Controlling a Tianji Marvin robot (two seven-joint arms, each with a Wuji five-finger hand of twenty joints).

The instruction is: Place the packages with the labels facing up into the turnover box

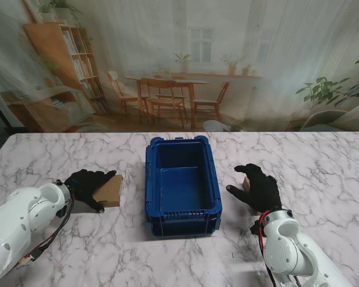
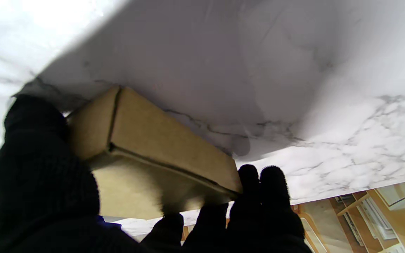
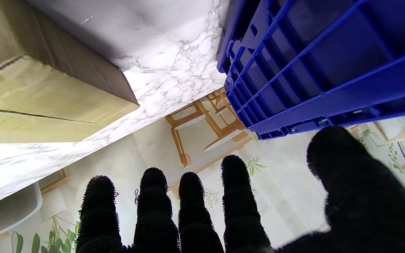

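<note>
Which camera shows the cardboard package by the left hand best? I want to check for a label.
The left wrist view: the package fills the middle, seams clear, no label on the faces shown, left hand closed around it. The stand view shows it small and half covered. The right wrist view shows a different package.

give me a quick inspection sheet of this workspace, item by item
surface: white marble-pattern table, no spills seen
turnover box: blue crate at table centre, nothing seen inside
left package: cardboard box on the table left of the crate, no label visible on it
right package: cardboard box right of the crate, mostly hidden under the hand in the stand view
clutter: nothing seen
left hand: black-gloved, fingers wrapped on the left box, which sits on the table
right hand: over the right box, fingers spread, holding nothing
cables: red and black wiring at the right wrist; dark wiring at the left wrist
surroundings: printed room backdrop behind the table
</note>
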